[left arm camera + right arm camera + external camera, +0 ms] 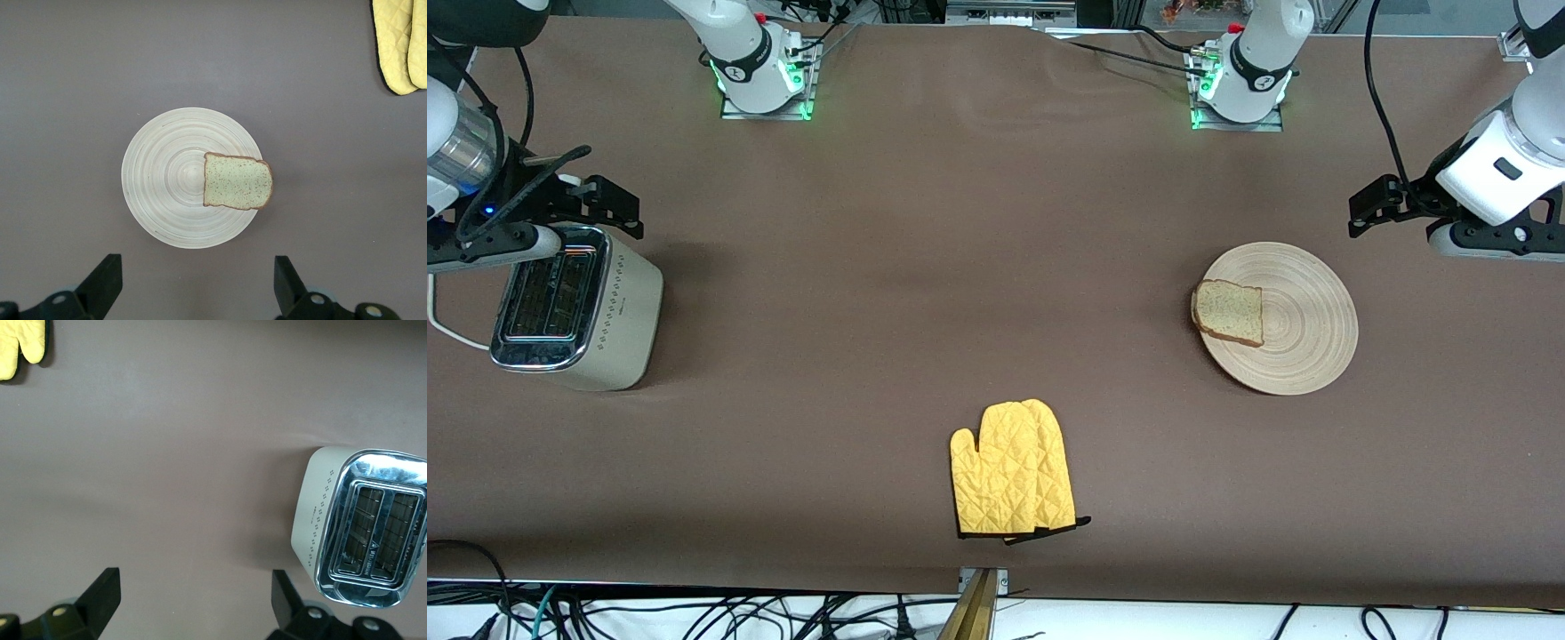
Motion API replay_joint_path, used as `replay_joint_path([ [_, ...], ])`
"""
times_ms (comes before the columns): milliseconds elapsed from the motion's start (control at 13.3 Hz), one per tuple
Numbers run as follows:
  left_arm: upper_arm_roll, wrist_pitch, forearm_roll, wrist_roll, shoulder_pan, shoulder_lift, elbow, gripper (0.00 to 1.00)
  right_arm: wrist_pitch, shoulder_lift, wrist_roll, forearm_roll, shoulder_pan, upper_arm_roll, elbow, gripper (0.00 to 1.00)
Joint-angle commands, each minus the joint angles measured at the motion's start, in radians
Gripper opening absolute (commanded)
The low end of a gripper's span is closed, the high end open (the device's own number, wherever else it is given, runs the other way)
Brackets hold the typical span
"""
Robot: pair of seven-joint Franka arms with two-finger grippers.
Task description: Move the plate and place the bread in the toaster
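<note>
The light-wood plate [1307, 329] lies toward the left arm's end of the table. The bread [1229, 311] lies flat on the plate's rim on the side toward the toaster, overhanging it a little. The cream toaster [578, 307] stands upright at the right arm's end, both slots empty. My left gripper [1362, 213] is open and empty, up over bare table just off the plate; its wrist view shows the plate [167, 180] and the bread [237, 182]. My right gripper [624, 209] is open and empty, up over the table beside the toaster [360, 523].
A yellow oven mitt [1012, 469] lies mid-table, nearer to the front camera than the plate and the toaster. The toaster's white cord [449, 329] trails off at the right arm's end. Brown tabletop stretches between the toaster and the plate.
</note>
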Motion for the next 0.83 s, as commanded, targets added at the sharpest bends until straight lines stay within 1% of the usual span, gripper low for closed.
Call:
replay_joint_path([
  [0,0.006,-0.003,-0.011,0.012,-0.002,0.012,0.022,1.00,-0.009,-0.014,0.010,-0.008,0.001,0.000,-0.007,1.00],
  [753,0.007,-0.003,-0.011,0.019,0.006,0.012,0.022,1.00,-0.009,-0.012,0.008,-0.008,0.001,0.000,-0.007,1.00],
])
